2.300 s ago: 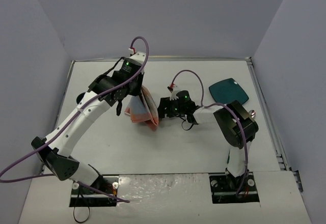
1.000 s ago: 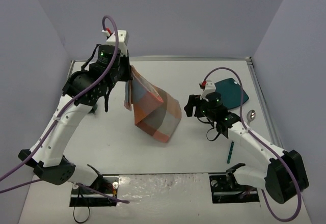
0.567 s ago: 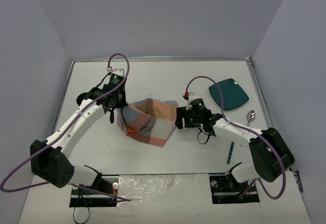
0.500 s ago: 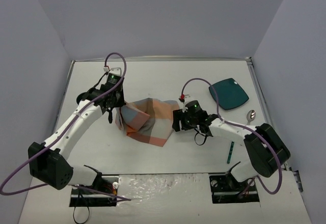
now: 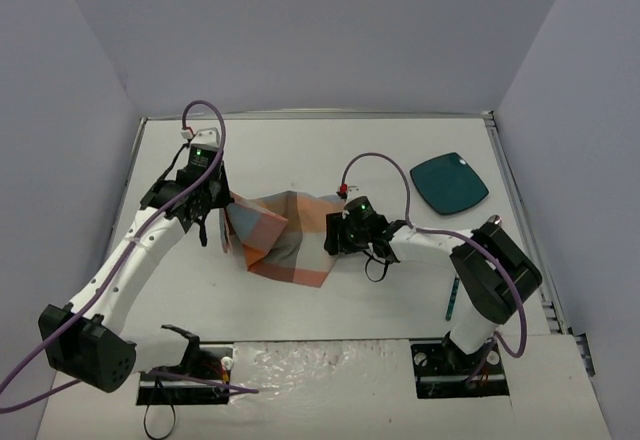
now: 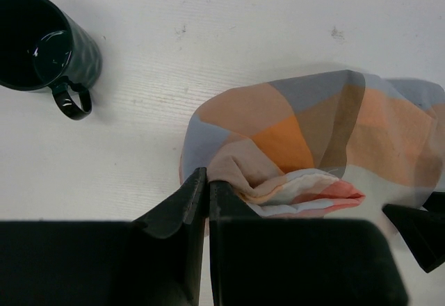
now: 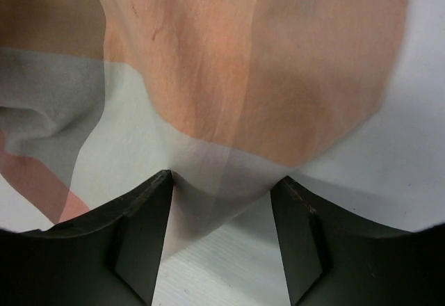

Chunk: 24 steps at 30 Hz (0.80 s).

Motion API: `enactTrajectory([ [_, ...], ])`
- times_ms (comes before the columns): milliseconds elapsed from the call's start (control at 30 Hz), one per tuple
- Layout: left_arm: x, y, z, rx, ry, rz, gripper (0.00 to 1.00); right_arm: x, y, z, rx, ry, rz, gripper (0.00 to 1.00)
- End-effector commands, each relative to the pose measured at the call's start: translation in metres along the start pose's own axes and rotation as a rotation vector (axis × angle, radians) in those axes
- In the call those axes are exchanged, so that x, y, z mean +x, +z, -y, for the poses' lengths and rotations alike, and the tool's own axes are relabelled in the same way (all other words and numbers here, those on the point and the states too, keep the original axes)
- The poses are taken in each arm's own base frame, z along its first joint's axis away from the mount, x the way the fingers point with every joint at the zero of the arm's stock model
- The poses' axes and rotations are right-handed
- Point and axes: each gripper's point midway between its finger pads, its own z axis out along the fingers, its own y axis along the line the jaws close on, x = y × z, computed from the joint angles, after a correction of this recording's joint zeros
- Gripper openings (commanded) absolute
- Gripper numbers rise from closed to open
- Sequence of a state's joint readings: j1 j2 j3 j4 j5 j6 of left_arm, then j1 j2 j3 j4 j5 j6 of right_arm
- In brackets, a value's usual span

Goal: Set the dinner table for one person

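The orange-blue-grey plaid placemat (image 5: 285, 235) lies crumpled and partly spread on the white dinner table (image 5: 330, 150). My left gripper (image 5: 218, 212) is shut on the placemat's left edge; in the left wrist view the fingers (image 6: 206, 178) pinch a fold of the cloth (image 6: 306, 139). My right gripper (image 5: 336, 236) is open at the placemat's right corner; in the right wrist view (image 7: 221, 205) the cloth corner (image 7: 222, 174) lies between the spread fingers, which are not closed on it.
A dark green mug (image 6: 42, 49) stands upright left of the placemat. A teal square plate (image 5: 450, 182) lies at the back right. A teal utensil (image 5: 452, 300) lies near the right arm's base, partly hidden.
My left gripper has pulled the placemat's edge to the left and down towards the table. My right gripper has moved left to the placemat's right corner, open around it.
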<state>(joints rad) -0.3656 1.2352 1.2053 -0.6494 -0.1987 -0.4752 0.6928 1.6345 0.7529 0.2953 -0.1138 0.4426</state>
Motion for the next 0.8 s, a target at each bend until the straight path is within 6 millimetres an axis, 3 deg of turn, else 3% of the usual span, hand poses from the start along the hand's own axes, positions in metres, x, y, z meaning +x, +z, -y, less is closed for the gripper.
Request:
enactTrajectory([
  [0, -0.023, -0.014, 0.004, 0.044, 0.006, 0.083, 0.0, -0.038, 0.003, -0.019, -0.035, -0.036, 0.088, 0.32],
  [67, -0.022, -0.015, 0.003, 0.049, 0.019, 0.082, 0.0, -0.048, -0.005, -0.007, 0.045, -0.088, 0.086, 0.04],
  [100, -0.021, -0.015, 0.003, 0.052, 0.023, 0.082, 0.0, -0.066, -0.012, -0.001, 0.108, -0.108, 0.127, 0.0],
  [167, -0.019, -0.015, 0.003, 0.062, 0.042, 0.085, 0.0, -0.091, -0.03, 0.005, 0.181, -0.167, 0.167, 0.0],
  [233, -0.017, -0.017, 0.004, 0.085, 0.062, 0.094, 0.0, -0.116, -0.061, 0.008, 0.26, -0.2, 0.196, 0.0],
  [300, -0.014, -0.016, 0.006, 0.108, 0.081, 0.094, 0.0, -0.143, -0.088, 0.004, 0.309, -0.217, 0.225, 0.0],
  [367, -0.009, -0.015, 0.009, 0.133, 0.098, 0.088, 0.0, -0.158, -0.101, -0.004, 0.326, -0.234, 0.224, 0.0],
  [500, -0.001, -0.01, 0.017, 0.183, 0.127, 0.075, 0.0, -0.15, -0.09, -0.016, 0.304, -0.254, 0.15, 0.12],
  [633, 0.013, -0.006, 0.013, 0.182, 0.156, 0.046, 0.0, -0.117, -0.053, -0.034, 0.271, -0.303, 0.043, 0.26],
  [700, 0.017, -0.005, 0.008, 0.163, 0.163, 0.04, 0.0, -0.101, -0.037, -0.033, 0.27, -0.309, -0.002, 0.3],
  [767, 0.018, -0.005, 0.005, 0.149, 0.166, 0.039, 0.0, -0.092, -0.033, -0.026, 0.284, -0.308, -0.019, 0.39],
])
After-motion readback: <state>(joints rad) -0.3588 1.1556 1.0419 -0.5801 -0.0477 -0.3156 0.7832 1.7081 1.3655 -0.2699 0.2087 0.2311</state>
